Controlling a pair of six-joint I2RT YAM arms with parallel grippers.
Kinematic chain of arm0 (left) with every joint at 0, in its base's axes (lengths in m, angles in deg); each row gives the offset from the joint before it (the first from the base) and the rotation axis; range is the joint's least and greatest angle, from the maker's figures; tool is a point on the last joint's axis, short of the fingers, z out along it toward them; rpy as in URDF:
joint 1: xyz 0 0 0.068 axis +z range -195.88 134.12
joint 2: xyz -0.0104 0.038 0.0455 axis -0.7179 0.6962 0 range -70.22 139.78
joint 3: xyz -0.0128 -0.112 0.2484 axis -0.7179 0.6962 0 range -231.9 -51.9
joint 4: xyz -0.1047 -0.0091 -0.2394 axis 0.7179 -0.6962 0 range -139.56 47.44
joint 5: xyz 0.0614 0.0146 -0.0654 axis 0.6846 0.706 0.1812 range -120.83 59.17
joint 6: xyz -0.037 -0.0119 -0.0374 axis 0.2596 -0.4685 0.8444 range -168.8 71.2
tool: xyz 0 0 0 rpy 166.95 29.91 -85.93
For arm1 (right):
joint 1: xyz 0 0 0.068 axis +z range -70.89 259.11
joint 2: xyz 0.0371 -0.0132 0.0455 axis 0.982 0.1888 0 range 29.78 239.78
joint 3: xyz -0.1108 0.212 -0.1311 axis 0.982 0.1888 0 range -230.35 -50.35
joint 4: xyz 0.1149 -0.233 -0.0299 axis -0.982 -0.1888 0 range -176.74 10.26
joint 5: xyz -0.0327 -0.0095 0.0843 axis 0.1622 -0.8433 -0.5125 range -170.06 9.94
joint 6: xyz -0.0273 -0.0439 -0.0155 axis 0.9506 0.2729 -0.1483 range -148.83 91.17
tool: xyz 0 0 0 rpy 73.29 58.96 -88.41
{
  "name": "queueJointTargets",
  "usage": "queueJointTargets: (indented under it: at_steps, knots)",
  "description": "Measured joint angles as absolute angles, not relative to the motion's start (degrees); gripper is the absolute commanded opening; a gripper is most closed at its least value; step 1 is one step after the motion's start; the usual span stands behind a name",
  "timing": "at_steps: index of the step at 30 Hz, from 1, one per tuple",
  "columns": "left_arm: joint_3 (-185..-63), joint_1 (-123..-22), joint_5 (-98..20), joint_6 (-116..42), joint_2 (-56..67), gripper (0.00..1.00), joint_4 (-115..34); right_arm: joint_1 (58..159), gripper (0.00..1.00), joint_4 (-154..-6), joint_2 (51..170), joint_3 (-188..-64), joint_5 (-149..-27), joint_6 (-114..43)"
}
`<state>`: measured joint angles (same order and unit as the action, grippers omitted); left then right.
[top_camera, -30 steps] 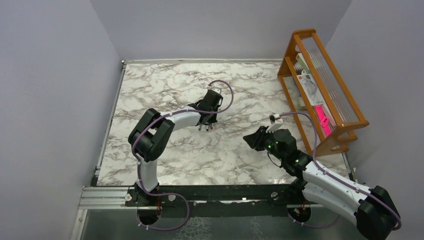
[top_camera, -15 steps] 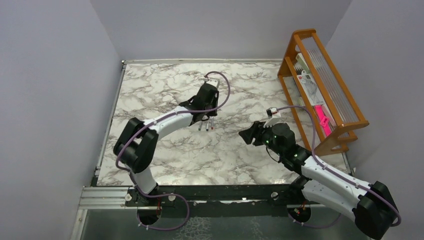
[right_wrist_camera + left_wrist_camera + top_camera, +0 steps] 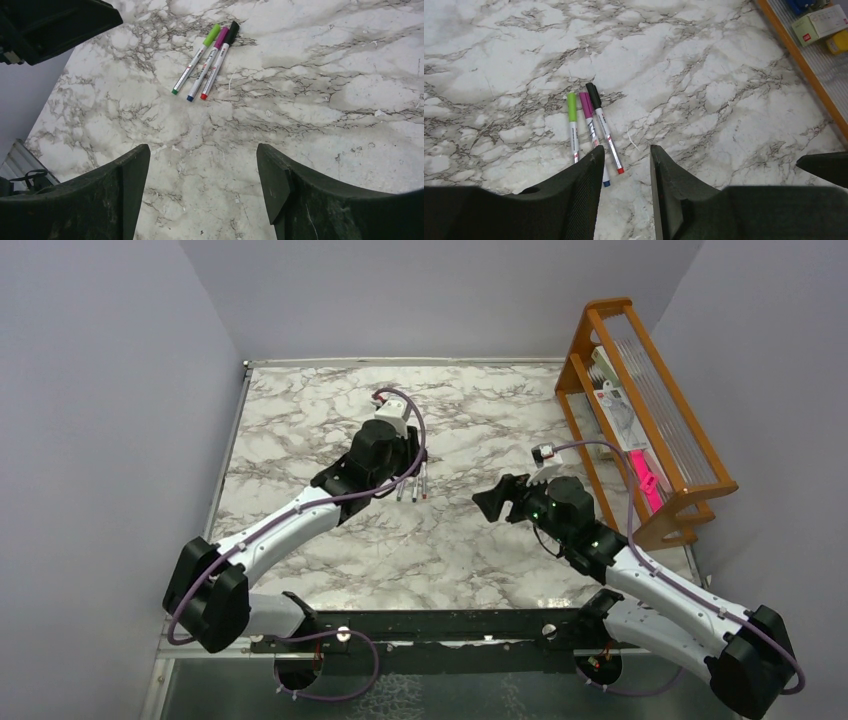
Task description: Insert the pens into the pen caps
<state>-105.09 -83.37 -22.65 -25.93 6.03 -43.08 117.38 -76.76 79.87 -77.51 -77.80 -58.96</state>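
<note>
While the pens (image 3: 206, 62) lay side by side on the table (image 3: 325, 100), caps (image 3: 221, 38) on, the left gripper (image 3: 626, 152) hovered near them slightly apart and the right gripper (image 3: 202, 155) gaped wide.

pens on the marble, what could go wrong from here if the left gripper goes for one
1. The three pens lie packed side by side, so the open left gripper, hovering over their near ends, may nudge or pinch a neighbour too.
2. The green, magenta and black caps look already seated on them; a grasp at that end might pull one loose.
</note>
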Motion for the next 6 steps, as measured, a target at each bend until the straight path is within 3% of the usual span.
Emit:
queueJointTargets:
  at_steps: [6]
  knots:
    - [-104.5,-83.4,-22.6,-26.2,3.9,0.41,-42.5,117.4,0.77,-76.7,79.5,-77.5,-77.8,-58.4]
